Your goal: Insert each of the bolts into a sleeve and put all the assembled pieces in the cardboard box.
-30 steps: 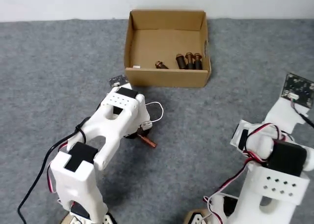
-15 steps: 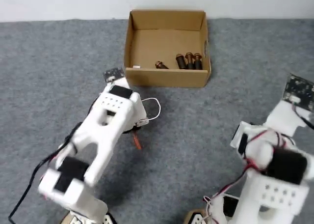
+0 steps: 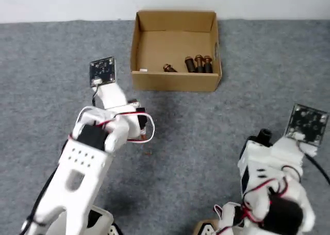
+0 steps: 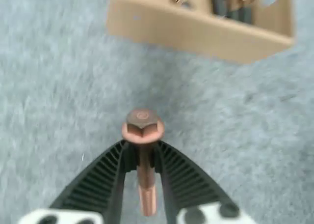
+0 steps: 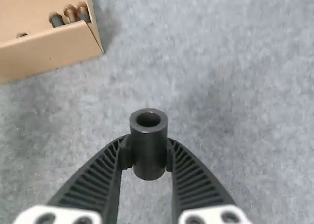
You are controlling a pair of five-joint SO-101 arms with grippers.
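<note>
My left pincer [image 4: 142,148] is clamping the bolt [image 4: 143,128], my right pincer [image 5: 146,153] the sleeve [image 5: 148,141], and I am fearing a tilted bolt may miss the hole.

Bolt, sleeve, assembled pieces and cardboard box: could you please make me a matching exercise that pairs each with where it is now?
Column one
1. bolt
2. sleeve
3. assembled pieces
4. cardboard box

Column two
A. lying inside the cardboard box
B. gripped by the right end effector
C. resting on the grey carpet
D. gripped by the left end effector

Pairs: 1-D, 2-B, 3-A, 4-C
</note>
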